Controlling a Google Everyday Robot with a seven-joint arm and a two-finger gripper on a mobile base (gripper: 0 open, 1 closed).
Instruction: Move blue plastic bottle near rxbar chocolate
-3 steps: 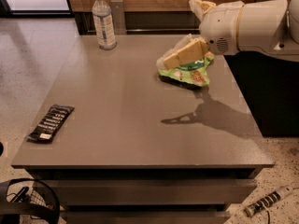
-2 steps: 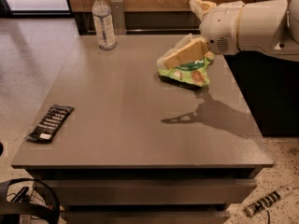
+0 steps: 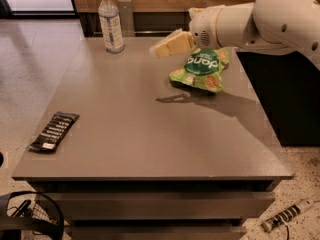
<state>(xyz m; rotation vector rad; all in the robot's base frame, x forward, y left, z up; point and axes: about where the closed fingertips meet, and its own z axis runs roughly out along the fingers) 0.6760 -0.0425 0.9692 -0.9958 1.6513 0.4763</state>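
Camera view: tall, clear, white-capped blue plastic bottle (image 3: pixel 111 24) stands upright at the far left of the flat grey table (image 3: pixel 150 149), left of the cream gripper (image 3: pixel 172 43). The gripper hovers by a crumpled green chip bag (image 3: pixel 200 69); it is spread open. Flat black rxbar chocolate (image 3: pixel 54 132) lies at the near left edge, its long axis roughly front-to-back, well apart from the bottle.

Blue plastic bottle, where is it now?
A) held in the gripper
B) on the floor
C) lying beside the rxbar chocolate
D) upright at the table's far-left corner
D: the blue plastic bottle stands upright at the far-left corner of the table, apart from the rxbar chocolate at its near-left edge; the gripper hovers beside the green chip bag, clear of the bottle.
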